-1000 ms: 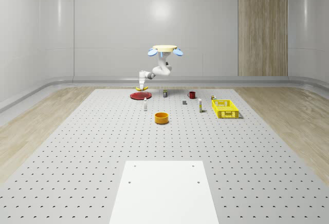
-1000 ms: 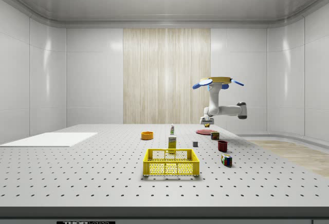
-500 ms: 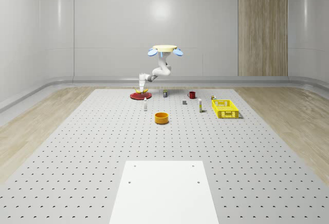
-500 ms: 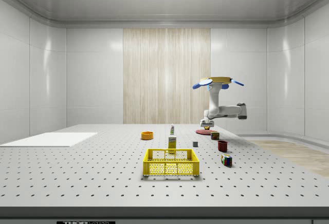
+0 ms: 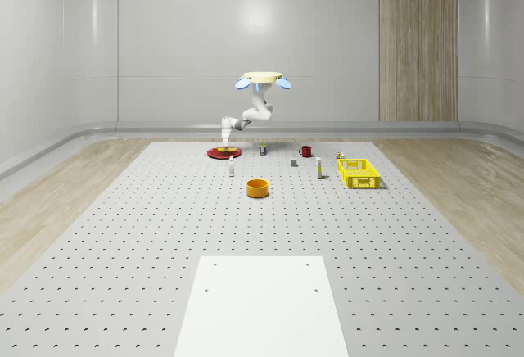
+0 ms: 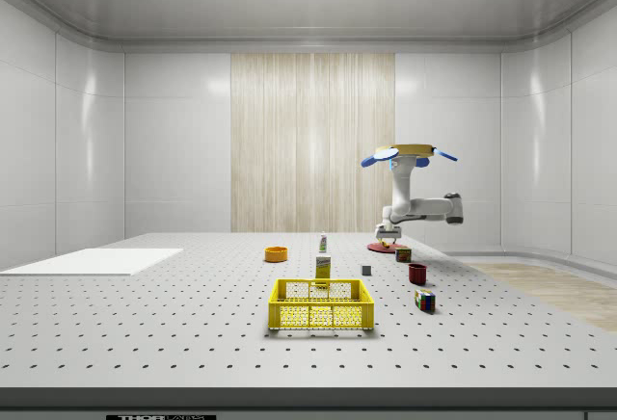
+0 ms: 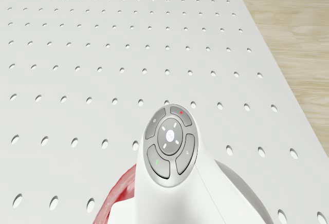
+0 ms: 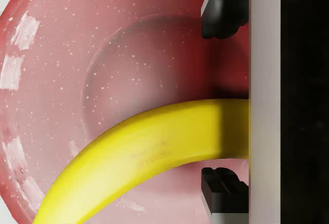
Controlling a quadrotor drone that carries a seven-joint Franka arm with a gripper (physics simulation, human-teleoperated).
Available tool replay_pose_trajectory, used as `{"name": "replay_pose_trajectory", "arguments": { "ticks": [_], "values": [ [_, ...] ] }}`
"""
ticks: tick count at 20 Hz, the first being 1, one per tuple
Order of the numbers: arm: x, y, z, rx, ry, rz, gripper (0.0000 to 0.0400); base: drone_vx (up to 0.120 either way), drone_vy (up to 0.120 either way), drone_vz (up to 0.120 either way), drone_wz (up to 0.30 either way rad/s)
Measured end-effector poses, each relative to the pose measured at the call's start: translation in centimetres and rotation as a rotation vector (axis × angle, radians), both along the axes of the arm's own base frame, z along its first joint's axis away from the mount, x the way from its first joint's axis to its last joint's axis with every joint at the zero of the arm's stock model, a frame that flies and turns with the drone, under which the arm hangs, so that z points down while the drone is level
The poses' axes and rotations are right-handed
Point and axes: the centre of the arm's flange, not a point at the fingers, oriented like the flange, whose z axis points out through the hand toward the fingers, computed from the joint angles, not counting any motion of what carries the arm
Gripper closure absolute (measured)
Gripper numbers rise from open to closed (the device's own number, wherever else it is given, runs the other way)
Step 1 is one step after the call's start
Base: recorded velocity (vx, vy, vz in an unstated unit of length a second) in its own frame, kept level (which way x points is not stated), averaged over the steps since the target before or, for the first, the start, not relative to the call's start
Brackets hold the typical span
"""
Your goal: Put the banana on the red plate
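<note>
The drone (image 5: pixel 262 79) hovers above the perforated table's far end, just to the whole-scene view's right of the red plate (image 5: pixel 219 154). Its arm reaches down to the plate, and the gripper (image 5: pixel 224 143) hangs just over it. In the wrist view the yellow banana (image 8: pixel 139 157) lies across the red plate (image 8: pixel 51 80). The gripper (image 8: pixel 222 102) is open, its black fingertips (image 8: pixel 221 21) standing clear on either side of the banana. From the side, the gripper (image 6: pixel 388 236) sits low over the plate (image 6: pixel 378 248). A strip of the plate's rim (image 7: pixel 119 194) shows beside the arm's wrist (image 7: pixel 169 142).
An orange bowl (image 5: pixel 258 187), a small bottle (image 5: pixel 232 169), a red mug (image 5: pixel 305 151) and a yellow basket (image 5: pixel 359 173) stand on the table to the plate's right and nearer. A white panel (image 5: pixel 260 304) lies at the table's front. Wooden floor borders the table.
The gripper came down with the banana from a little above the plate onto it, then its fingers opened off the banana. The drone has held its place.
</note>
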Motion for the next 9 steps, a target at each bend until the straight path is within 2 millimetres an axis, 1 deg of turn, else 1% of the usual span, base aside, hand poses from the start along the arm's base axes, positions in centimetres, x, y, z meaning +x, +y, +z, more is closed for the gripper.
{"name": "replay_pose_trajectory", "arguments": {
  "ticks": [4, 9],
  "values": [
    [0.0, 0.0, -1.0, -0.001, 0.000, 0.003, 0.0008, 0.000, 0.000, 0.000, 0.000],
    [0.0, 0.0, -1.5, -0.001, 0.000, 0.004, 0.0002, 0.000, 0.000, 0.000, 0.000]
  ]
}}
